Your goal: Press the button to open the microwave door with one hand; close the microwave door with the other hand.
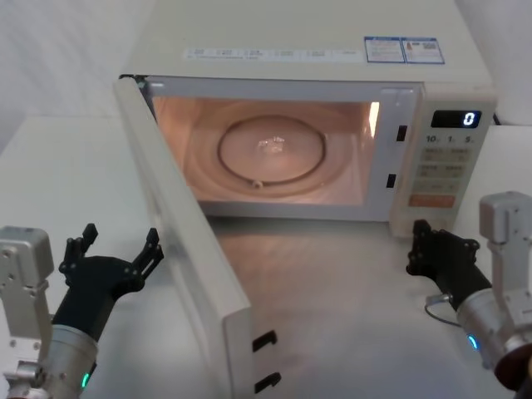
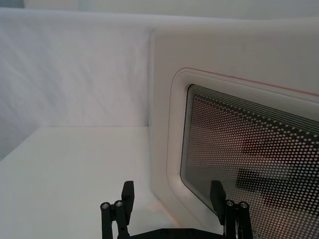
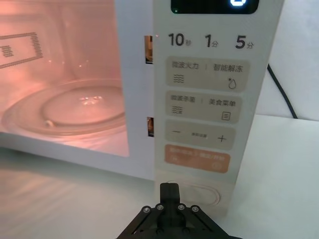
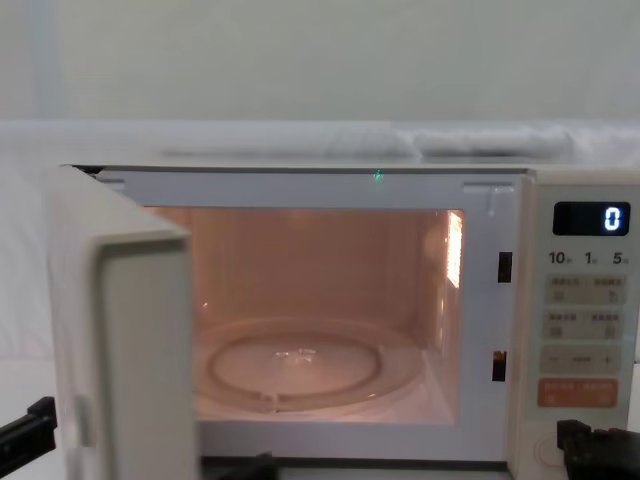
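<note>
The microwave door [image 1: 184,249] stands swung wide open toward me on the left, its latch hooks facing front; it also rises at the left of the chest view [image 4: 120,340]. My left gripper [image 1: 119,245] is open just outside the door's outer face, and the left wrist view has its fingers spread before the dotted window [image 2: 249,164]. The button [image 3: 205,195], a wide cream oblong, sits at the bottom of the control panel. My right gripper [image 3: 169,188] is shut, its tip right in front of the button, a short way off; I cannot tell if they touch.
The lit cavity holds a glass turntable [image 1: 270,150]. Above the button are an orange button [image 3: 198,158] and small beige keys; the display [image 1: 455,119] reads 0. A black cable [image 3: 281,94] runs behind the microwave's right side. The white table [image 1: 332,316] spreads in front.
</note>
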Controlling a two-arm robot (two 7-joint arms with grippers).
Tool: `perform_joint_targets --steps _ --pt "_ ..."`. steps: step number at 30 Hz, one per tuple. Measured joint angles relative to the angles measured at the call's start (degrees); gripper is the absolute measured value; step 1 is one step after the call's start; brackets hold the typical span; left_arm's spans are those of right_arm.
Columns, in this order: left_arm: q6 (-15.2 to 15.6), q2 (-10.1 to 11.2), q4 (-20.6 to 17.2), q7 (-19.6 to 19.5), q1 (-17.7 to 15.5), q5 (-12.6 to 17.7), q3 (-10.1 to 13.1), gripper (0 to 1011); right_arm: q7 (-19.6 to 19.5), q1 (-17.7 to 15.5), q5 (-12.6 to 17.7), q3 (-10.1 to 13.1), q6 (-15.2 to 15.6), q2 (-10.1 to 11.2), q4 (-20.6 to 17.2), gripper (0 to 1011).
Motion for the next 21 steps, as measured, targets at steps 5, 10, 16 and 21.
perform_joint_targets --steps 5,10,16,21 --pt "0.0 0.0 0.0 0.0 0.0 0.0 0.0 1001 0.5 -2.3 0.5 -0.1 0.8 0.7 -3.2 0" --pt "0.0 0.0 0.0 0.0 0.0 0.0 0.0 1001 0.7 -4.0 1.0 -0.1 1.2 1.4 -5.8 0" --pt "0.0 0.0 0.0 0.0 0.0 0.0 0.0 1001 1.2 -5.3 1.4 0.5 1.6 2.9 -9.3 0" --pt "0.0 0.0 0.0 0.0 0.0 0.0 0.0 1001 1.2 -5.8 1.6 1.8 1.7 4.1 -11.6 0"
